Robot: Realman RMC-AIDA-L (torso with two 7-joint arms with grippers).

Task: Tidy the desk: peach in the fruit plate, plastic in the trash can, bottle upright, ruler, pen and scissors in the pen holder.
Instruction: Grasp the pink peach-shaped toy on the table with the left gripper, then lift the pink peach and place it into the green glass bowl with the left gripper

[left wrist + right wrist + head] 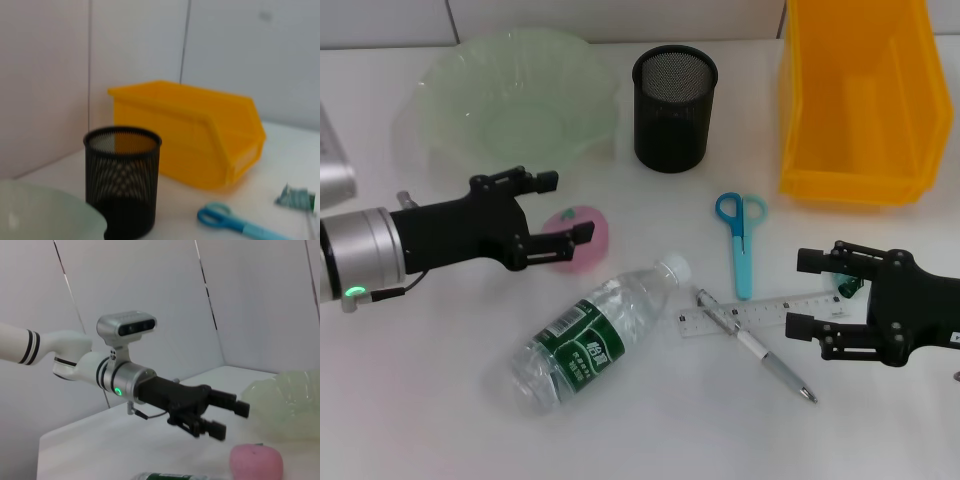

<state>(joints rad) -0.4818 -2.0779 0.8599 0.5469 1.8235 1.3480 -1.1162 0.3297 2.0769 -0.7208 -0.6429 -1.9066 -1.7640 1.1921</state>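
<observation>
While the left gripper [558, 206] hangs wide above the peach [578, 238], it should lower squarely; right gripper [817, 293] waits open

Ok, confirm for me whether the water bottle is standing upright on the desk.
No. In the head view the water bottle lies on its side on the desk, cap pointing toward the ruler.

A yellow box [334, 160] sits at the white table's [440, 420] edge.
</observation>
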